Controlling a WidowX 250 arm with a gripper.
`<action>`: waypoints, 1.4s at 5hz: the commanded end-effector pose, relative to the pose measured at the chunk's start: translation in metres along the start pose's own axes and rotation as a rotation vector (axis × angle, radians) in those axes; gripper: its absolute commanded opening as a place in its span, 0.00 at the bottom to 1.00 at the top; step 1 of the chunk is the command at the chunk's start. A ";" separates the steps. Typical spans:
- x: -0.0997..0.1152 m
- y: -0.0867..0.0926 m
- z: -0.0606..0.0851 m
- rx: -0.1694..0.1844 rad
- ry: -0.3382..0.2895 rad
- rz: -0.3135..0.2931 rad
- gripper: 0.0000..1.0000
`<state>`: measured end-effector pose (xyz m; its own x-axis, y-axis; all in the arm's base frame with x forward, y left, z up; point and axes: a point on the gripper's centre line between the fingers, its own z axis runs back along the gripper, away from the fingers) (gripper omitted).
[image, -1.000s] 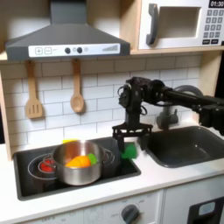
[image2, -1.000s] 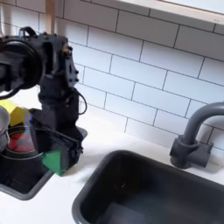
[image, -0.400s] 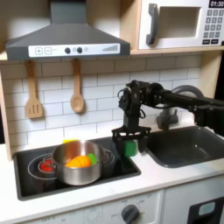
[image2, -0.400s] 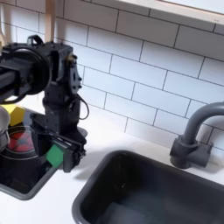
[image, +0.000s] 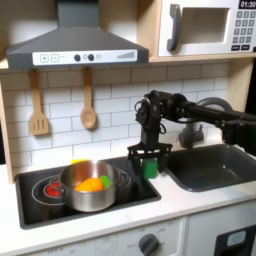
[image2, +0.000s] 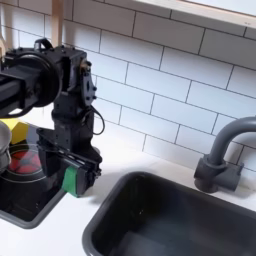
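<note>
The gripper (image: 148, 157) is seen in both exterior views, lowered over the right edge of the black stove top (image: 40, 205), and a small green block (image2: 72, 180) is grasped between the jaws, which are clenched on its two sides. In the first exterior view the green block (image: 149, 169) is placed at about 3 o'clock from the steel pot (image: 92, 187), near to it but apart, and at about 9 o'clock from the dark sink (image: 215, 165). Whether the block already touches the stove surface cannot be told from the pictures; it seems to be just above it or resting on it.

Inside the pot an orange piece (image: 90, 184) and a little green piece are seen. Behind, on the tiled wall, a wooden spatula (image: 38, 105) and a wooden spoon (image: 88, 102) are hung. In the second exterior view the grey tap (image2: 222, 155) is standing at 3 o'clock from the gripper (image2: 76, 178), well apart, on the white tabletop (image2: 130, 150).

For handling the block well, it is judged that the grip should be kept centred and the wrist vertical, so that the block is not tilted. Any movement should be made slowly and with height, since the pot handle and the sink rim are close on both sides and could be struck
</note>
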<state>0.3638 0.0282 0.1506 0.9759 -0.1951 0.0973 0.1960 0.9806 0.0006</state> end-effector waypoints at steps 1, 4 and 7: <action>0.000 0.000 0.000 -0.003 -0.011 0.003 0.00; 0.002 0.001 0.023 -0.042 -0.075 -0.008 0.00; -0.017 0.020 0.077 -0.017 -0.138 0.046 0.00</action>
<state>0.3445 0.0518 0.2263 0.9612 -0.1442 0.2351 0.1542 0.9877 -0.0246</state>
